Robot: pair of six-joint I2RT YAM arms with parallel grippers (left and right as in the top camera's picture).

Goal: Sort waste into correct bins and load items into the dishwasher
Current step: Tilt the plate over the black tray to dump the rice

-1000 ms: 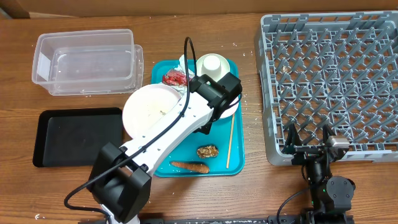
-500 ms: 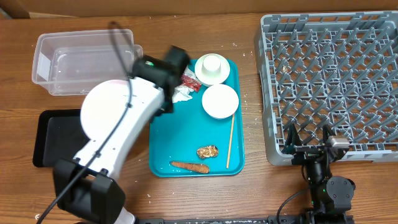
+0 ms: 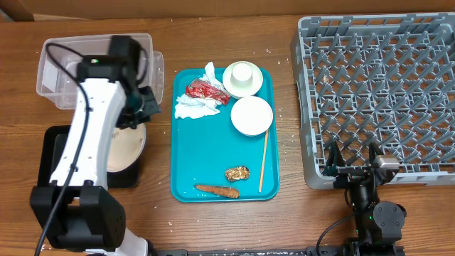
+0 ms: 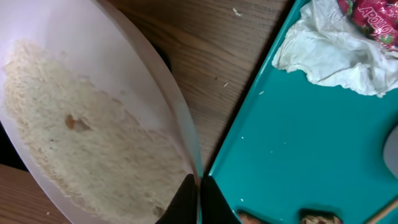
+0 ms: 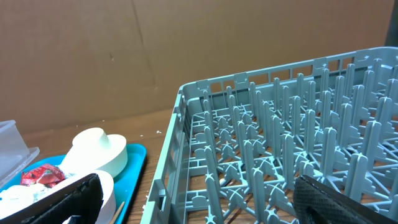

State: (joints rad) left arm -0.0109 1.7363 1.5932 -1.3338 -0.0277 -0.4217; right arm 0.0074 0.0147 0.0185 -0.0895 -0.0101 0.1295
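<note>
Overhead view, starting nearest me: my right gripper point(image 3: 353, 163) sits parked at the near right by the rack's point(image 3: 377, 92) corner, with its jaws wide apart and nothing in them. It hasn't moved in the last second.

On the near end of the teal tray point(image 3: 206, 160), the carrot stick point(image 3: 217, 190) and the food bit point(image 3: 237, 173) lie where they were.

The change is on the left. A second ago my left arm reached across the teal tray with the plate point(image 3: 126, 146) at that tray's left edge. Now I have swung the plate clear of it, and it hangs over the right end of the black tray point(image 3: 53, 153). My left gripper point(image 4: 194, 196) is clamped on the plate's rim, as the left wrist view shows. The rice point(image 4: 74, 143) is still spread across the plate's face. I can't tell how far the plate is tilted.

With the arm gone, the bowl point(image 3: 252, 115), napkins point(image 3: 193, 107), wrapper point(image 3: 202, 89) and cup point(image 3: 242, 76) show plainly on the far half of the teal tray. The tub point(image 3: 64, 78) lies beyond the black tray.

I judge the rice has to come off here before the plate can go to the rack, well away on the right.
</note>
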